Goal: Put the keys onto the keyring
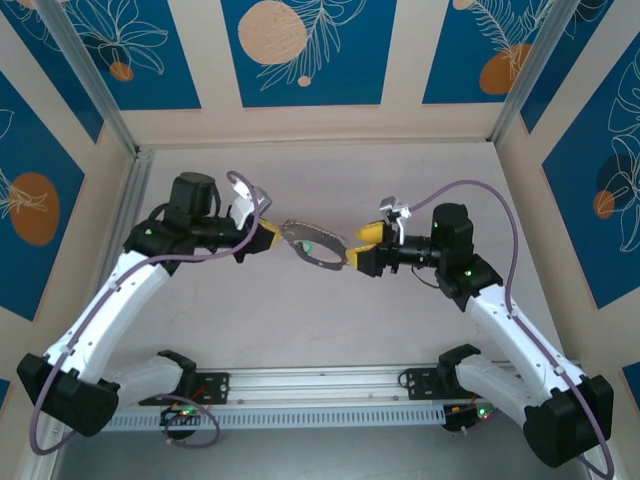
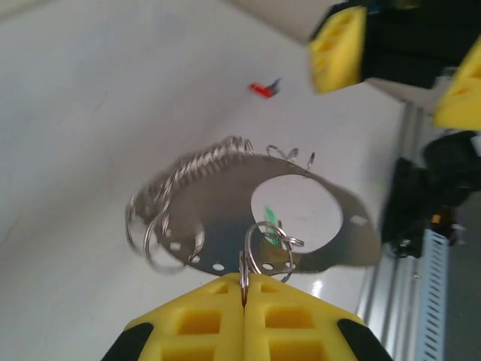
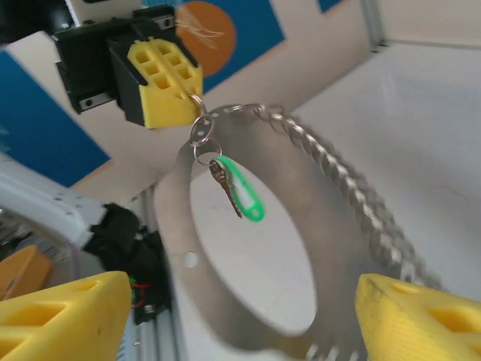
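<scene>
Top external — keyring runs lengthwise left–right.

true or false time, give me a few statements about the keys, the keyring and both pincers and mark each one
1. The left pincer is shut on a small ring of the keyring. True.
2. The green key lies loose on the table. False: it hangs from a small ring on the keyring, just below the left pincer's tips.
3. The red key is already on the keyring. False: it lies on the table, apart from the keyring.
4. The right pincer has its jaws open, one on either side of the keyring's far end. True.
</scene>
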You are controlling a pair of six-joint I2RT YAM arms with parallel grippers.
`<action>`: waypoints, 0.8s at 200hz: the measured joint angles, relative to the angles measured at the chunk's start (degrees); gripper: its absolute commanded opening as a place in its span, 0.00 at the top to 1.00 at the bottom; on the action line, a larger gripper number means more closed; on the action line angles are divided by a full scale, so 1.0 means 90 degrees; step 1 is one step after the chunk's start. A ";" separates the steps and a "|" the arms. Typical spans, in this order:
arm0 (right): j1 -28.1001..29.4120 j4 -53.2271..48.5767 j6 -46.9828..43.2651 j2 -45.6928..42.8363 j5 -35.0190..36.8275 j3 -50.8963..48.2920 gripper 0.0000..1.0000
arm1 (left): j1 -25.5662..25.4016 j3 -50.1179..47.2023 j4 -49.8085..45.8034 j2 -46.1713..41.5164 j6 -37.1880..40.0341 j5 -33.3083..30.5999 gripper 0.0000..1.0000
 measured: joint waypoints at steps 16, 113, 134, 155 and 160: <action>0.0134 -0.0017 -0.0027 0.0206 -0.0379 0.0607 0.28 | -0.0012 0.0386 -0.0141 -0.0036 0.0177 0.0464 1.00; 0.1149 -0.0311 -0.0580 0.1081 -0.1049 0.2569 0.58 | -0.0238 0.1297 -0.0250 -0.0019 0.0486 0.1722 1.00; 0.1229 -0.0406 -0.0675 0.1214 -0.1052 0.2664 0.61 | -0.0369 0.1435 -0.0245 0.0007 0.0495 0.1814 1.00; 0.1321 -0.0549 -0.0806 0.1316 -0.1073 0.2863 0.61 | -0.0520 0.1532 -0.0245 0.0083 0.0495 0.1860 1.00; 0.1348 -0.0568 -0.0843 0.1333 -0.1076 0.2907 0.61 | -0.0551 0.1540 -0.0243 0.0100 0.0495 0.1868 1.00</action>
